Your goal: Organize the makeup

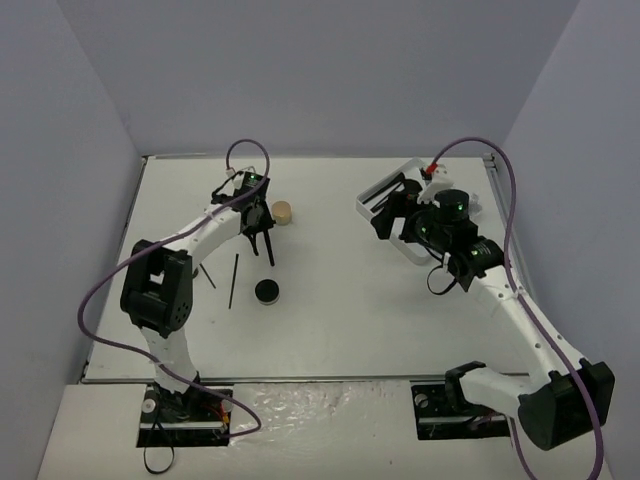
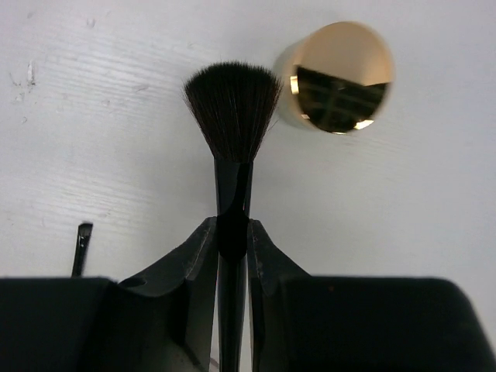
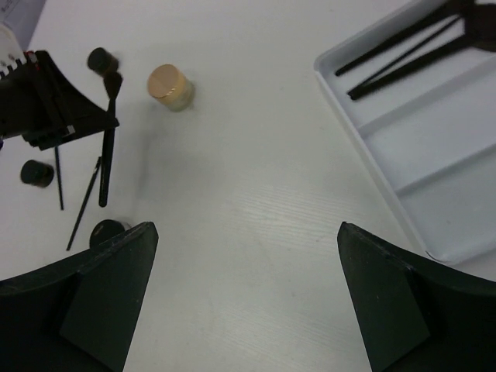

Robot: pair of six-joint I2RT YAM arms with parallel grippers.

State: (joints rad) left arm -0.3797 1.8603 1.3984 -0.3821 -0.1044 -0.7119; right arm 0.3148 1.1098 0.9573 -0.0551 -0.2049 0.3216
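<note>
My left gripper (image 2: 232, 232) is shut on the handle of a black fan-bristled brush (image 2: 232, 105) and holds it over the table, just left of a tan round jar (image 2: 337, 74). In the top view this gripper (image 1: 256, 212) is beside the jar (image 1: 282, 212), and the brush (image 1: 268, 250) hangs below it. My right gripper (image 3: 244, 256) is open and empty above bare table, left of the white divided tray (image 3: 434, 147), which holds several thin black brushes (image 3: 403, 46). Black pots (image 3: 36, 172) and thin pencils (image 3: 84, 203) lie on the table at the left.
In the top view the tray (image 1: 362, 205) lies at the back right, partly under my right gripper (image 1: 392, 215). A black pot (image 1: 267, 291) and a thin pencil (image 1: 233, 280) lie near the table's middle left. Grey walls enclose the table.
</note>
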